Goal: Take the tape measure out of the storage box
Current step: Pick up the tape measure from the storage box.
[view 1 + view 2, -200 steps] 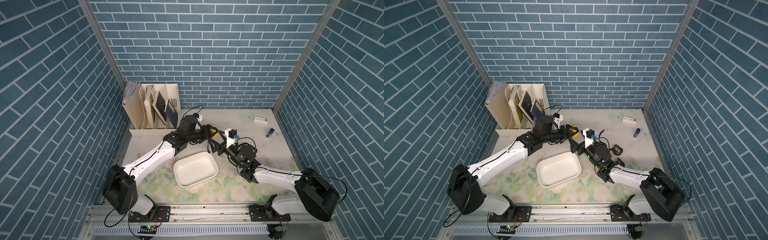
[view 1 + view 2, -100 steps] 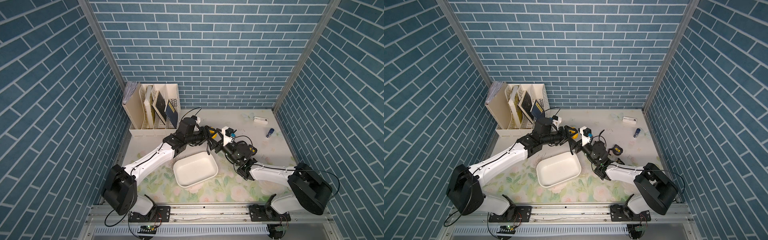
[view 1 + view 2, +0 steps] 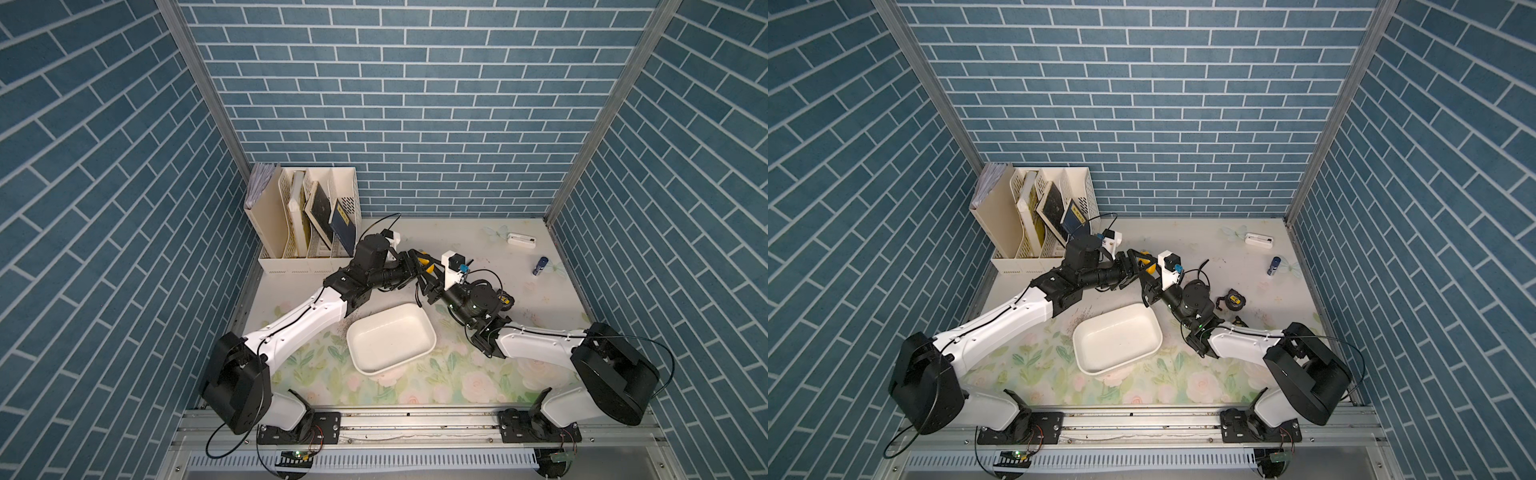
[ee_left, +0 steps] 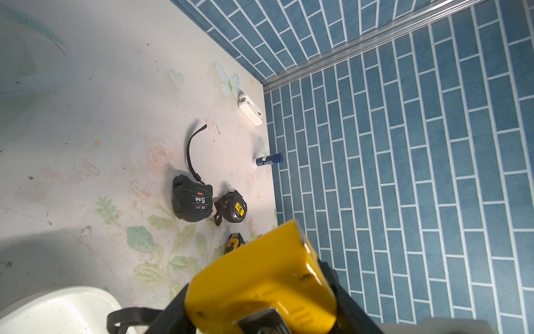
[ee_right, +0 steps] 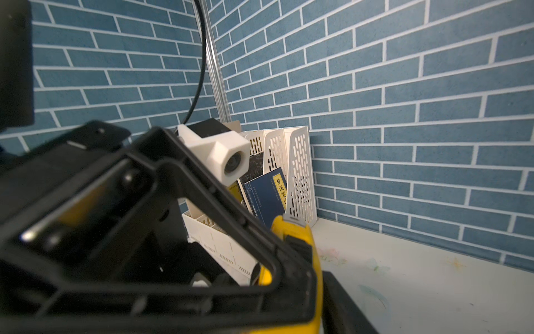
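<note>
Two grippers meet at one yellow tape measure (image 4: 260, 274): the left gripper (image 3: 415, 266) clamps it between its fingers, and the right gripper (image 3: 429, 279) noses in opposite, jaws narrowed, though I cannot tell whether it grips. A black tape measure (image 4: 193, 201) lies on the table beyond the right gripper. The storage box (image 3: 390, 340) sits just below both, apart from the tape measure.

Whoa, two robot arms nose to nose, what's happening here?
The left gripper is shut on a yellow tape measure, holding it in the air behind the white storage box, which is empty. The right gripper is up against the same tape measure, seemingly for a handover; whether it grips is unclear. A black tape measure and a smaller one lie on the table, on the robot's right.
</note>
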`<state>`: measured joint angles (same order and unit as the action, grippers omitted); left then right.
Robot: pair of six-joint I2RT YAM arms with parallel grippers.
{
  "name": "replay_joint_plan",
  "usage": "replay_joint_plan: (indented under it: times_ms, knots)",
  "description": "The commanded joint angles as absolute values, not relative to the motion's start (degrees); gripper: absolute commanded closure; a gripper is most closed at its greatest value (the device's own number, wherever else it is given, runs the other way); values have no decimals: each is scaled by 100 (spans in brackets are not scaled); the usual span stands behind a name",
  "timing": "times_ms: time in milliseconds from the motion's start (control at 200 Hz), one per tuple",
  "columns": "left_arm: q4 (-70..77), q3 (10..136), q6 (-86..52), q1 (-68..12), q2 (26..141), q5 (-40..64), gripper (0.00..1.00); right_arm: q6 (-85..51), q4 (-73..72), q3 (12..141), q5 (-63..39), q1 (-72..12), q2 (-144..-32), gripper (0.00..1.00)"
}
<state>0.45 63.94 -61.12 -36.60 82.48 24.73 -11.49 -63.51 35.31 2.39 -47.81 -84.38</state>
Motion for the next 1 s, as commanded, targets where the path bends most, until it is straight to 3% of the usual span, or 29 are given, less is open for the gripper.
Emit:
replay_joint_plan:
  times_ms: [0,245,355,670,990]
  knots:
    - [281,6350,-6119,-3616,8112,2541,59,-1110,-6524,3718,291,-4814,-8490,57]
    - [325,6328,-6112,-3604,8096,2576,54,-1116,-6378,3845,285,-4812,-8564,82]
    - [334,6311,-6101,-3586,8077,2582,44,-1117,-6313,3875,299,-4810,-8575,100]
    - [413,6302,-6047,-3518,8051,2672,0,-1077,-6072,3915,422,-4813,-8492,100]
    - [801,5793,-6498,-3181,7843,2906,0,-397,-4337,3936,1593,-4811,-7820,100]
